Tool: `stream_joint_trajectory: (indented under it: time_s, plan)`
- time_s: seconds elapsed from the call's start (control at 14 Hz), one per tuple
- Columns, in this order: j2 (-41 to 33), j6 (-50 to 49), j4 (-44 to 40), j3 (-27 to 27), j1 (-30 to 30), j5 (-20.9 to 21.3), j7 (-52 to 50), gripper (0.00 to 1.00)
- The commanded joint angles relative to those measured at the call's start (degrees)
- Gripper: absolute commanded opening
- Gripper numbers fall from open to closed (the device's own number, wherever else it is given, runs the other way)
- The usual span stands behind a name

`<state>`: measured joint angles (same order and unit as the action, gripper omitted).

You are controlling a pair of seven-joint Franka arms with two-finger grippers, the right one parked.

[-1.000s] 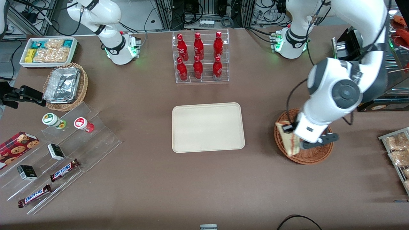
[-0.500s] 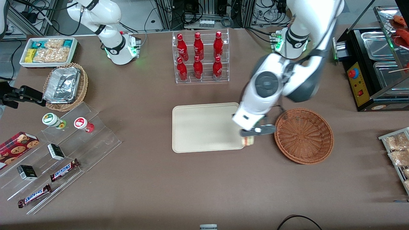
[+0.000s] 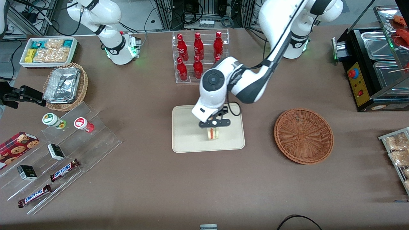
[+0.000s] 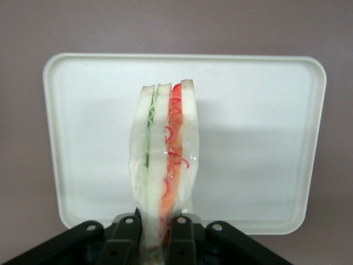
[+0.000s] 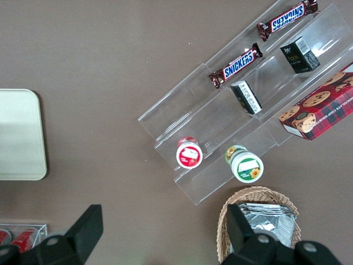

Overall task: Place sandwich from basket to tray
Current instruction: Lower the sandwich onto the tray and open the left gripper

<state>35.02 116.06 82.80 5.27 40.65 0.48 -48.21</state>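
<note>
My left gripper [image 3: 213,125] is shut on the sandwich [image 3: 213,133], a clear-wrapped wedge of white bread with red and green filling. It holds it just above the cream tray [image 3: 188,137], over the tray's middle. In the left wrist view the sandwich [image 4: 164,149] stands on edge between the gripper's [image 4: 155,234] two black fingers, with the tray [image 4: 259,138] under it. The round reddish-brown wicker basket [image 3: 303,135] sits beside the tray toward the working arm's end of the table and holds nothing.
A clear rack of red bottles [image 3: 199,57] stands farther from the camera than the tray, close to the arm. A tan basket with foil containers [image 3: 65,86], a white snack bin [image 3: 48,51] and clear stepped shelves [image 3: 64,153] lie toward the parked arm's end.
My left gripper has carried the sandwich from above the wicker basket, across the tray's edge, to over the tray's middle. The basket now holds nothing.
</note>
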Motion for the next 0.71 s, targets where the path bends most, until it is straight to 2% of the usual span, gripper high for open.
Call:
stream_joint_trajectory:
  time_s: [0.0, 0.21, 0.64]
  plan:
    - [2.42, 2.66, -0.37, -0.88, 2.23, 2.59, -2.84, 0.00]
    - [2.25, 9.08, 5.87, -1.05, 4.26, 5.57, -6.19, 0.00]
    - [4.36, 9.62, 6.15, -1.05, 4.70, 5.85, -7.07, 0.00]
